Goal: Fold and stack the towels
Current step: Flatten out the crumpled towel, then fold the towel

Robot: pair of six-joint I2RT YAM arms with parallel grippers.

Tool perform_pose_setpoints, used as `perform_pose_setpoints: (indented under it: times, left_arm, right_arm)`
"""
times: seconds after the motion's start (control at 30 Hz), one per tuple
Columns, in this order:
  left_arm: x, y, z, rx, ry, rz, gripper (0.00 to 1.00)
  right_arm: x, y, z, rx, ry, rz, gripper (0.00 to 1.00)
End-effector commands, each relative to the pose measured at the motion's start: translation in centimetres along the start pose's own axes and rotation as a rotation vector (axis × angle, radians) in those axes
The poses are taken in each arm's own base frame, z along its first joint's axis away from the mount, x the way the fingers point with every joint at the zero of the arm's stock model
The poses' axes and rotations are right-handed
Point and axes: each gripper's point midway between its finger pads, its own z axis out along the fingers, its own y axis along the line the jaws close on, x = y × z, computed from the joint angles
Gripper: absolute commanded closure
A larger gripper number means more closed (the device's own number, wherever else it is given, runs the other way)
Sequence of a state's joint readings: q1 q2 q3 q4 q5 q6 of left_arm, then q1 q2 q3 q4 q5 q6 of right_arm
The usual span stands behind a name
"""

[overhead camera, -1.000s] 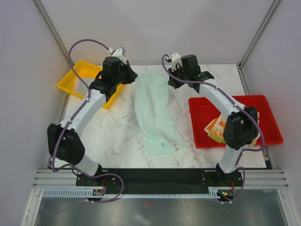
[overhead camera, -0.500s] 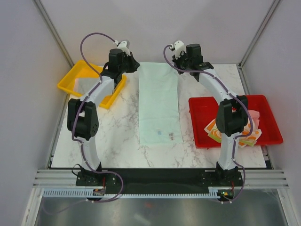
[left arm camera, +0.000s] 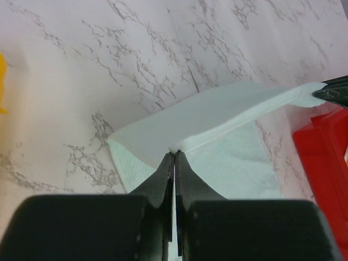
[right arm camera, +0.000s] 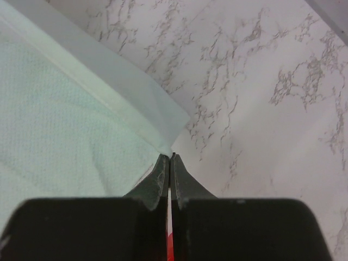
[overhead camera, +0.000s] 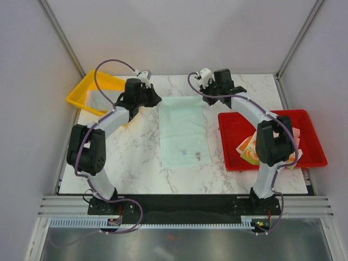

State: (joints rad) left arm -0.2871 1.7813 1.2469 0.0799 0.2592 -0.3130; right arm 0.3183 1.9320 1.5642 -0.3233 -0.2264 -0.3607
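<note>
A mint green towel point(overhead camera: 184, 133) lies on the marble table, its near edge flat and its far edge lifted. My left gripper point(overhead camera: 156, 101) is shut on the far left corner of the towel point(left arm camera: 217, 117). My right gripper point(overhead camera: 205, 99) is shut on the far right corner of the towel point(right arm camera: 70, 125). The far edge hangs taut between them, folded over the lower layer. A cream towel with orange shapes point(overhead camera: 249, 151) and a pale pink one point(overhead camera: 294, 133) lie in the red tray point(overhead camera: 234, 125), partly hidden by my right arm.
A yellow tray point(overhead camera: 81, 92) stands at the far left of the table, partly behind my left arm. The red tray point(left arm camera: 321, 147) sits right of the towel. Grey walls close in the table at the back and sides.
Both grippers have pulled the towel's far edge out straight, then brought it toward the near side, so the towel now looks shorter. Both arms have drawn back with it.
</note>
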Motion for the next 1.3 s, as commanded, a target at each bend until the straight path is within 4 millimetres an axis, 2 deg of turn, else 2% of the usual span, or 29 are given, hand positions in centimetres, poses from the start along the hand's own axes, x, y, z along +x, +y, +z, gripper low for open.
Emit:
perform_pose_setpoints:
  times: [0.0, 0.07, 0.1, 0.13, 0.17, 0.23, 0.27, 0.3, 0.37, 0.4, 0.43, 0.57, 0.6, 0.67, 0.83, 0.97, 1.1, 1.17, 1.27]
  left_arm:
    - [-2.4, -3.1, -4.1, 0.054, -0.105, 0.022, 0.98]
    - [-1.5, -3.4, -5.2, 0.039, -0.101, 0.016, 0.98]
    - [0.4, -3.7, -5.4, 0.03, -0.069, 0.024, 0.98]
    - [0.4, -4.1, -6.5, 0.021, -0.075, 0.037, 0.98]
    - [1.8, -3.6, -6.8, -0.009, -0.055, 0.031, 0.98]
    - [2.8, -3.9, -7.7, -0.012, -0.045, 0.009, 0.98]
    - [2.6, -3.9, -8.4, -0.025, -0.063, 0.005, 0.98]
    - [4.0, -4.0, -8.8, -0.027, -0.044, 0.009, 0.98]
    - [4.4, -4.1, -9.7, -0.037, -0.055, 0.002, 0.98]
    - [5.7, -3.9, -10.0, -0.041, -0.034, -0.01, 0.98]
    - [6.1, -4.0, -10.4, -0.042, -0.033, -0.043, 0.98]
    - [8.5, -3.7, -12.0, -0.062, -0.027, -0.073, 0.98]
    - [8.3, -3.9, -12.5, -0.055, -0.041, -0.068, 0.98]
    - [9.3, -3.8, -12.9, -0.056, -0.028, -0.085, 0.98]
    - [11.4, -4.8, -13.4, -0.001, 0.008, -0.113, 0.98]
    - [12.9, -5.0, -13.8, 0.011, 0.033, -0.125, 0.98]
    - [13.7, -4.8, -14.0, 0.007, 0.047, -0.114, 0.98]
    - [14.4, -4.7, -13.9, 0.007, 0.067, -0.119, 0.98]
    - [14.9, -5.5, -13.9, 0.048, 0.086, -0.146, 0.98]
  right_arm:
    - [-2.5, 1.4, -4.3, 0.013, -0.084, 0.0, 1.0]
    - [-1.0, 2.9, -5.1, -0.002, -0.061, 0.034, 1.0]
    - [-0.7, 3.4, -5.3, -0.004, -0.055, 0.039, 1.0]
    - [0.0, 4.5, -5.8, -0.015, -0.042, 0.042, 1.0]
    - [0.2, 4.8, -6.0, -0.005, -0.036, 0.04, 1.0]
    - [0.7, 6.2, -6.9, -0.017, -0.024, 0.043, 1.0]
    - [1.0, 6.7, -7.2, -0.02, -0.017, 0.055, 1.0]
    - [1.4, 7.0, -7.5, -0.009, -0.005, 0.058, 1.0]
    - [2.4, 8.4, -8.3, -0.01, 0.014, 0.052, 1.0]
    - [2.8, 8.8, -8.5, -0.003, 0.02, 0.061, 1.0]
    - [3.4, 9.4, -8.9, 0.019, 0.036, 0.051, 1.0]
    - [5.1, 10.5, -9.9, 0.042, 0.056, 0.091, 1.0]
    - [5.4, 10.5, -10.2, 0.055, 0.06, 0.104, 1.0]
    - [6.4, 10.8, -10.9, 0.072, 0.068, 0.117, 1.0]
    - [7.2, 11.5, -11.8, 0.071, 0.078, 0.154, 1.0]
    - [7.8, 11.6, -12.0, 0.088, 0.1, 0.196, 1.0]
    - [10.2, 12.0, -11.6, 0.115, 0.158, 0.239, 1.0]
    - [10.8, 12.4, -11.4, 0.109, 0.182, 0.265, 1.0]
    - [11.5, 13.2, -11.0, 0.093, 0.205, 0.315, 1.0]
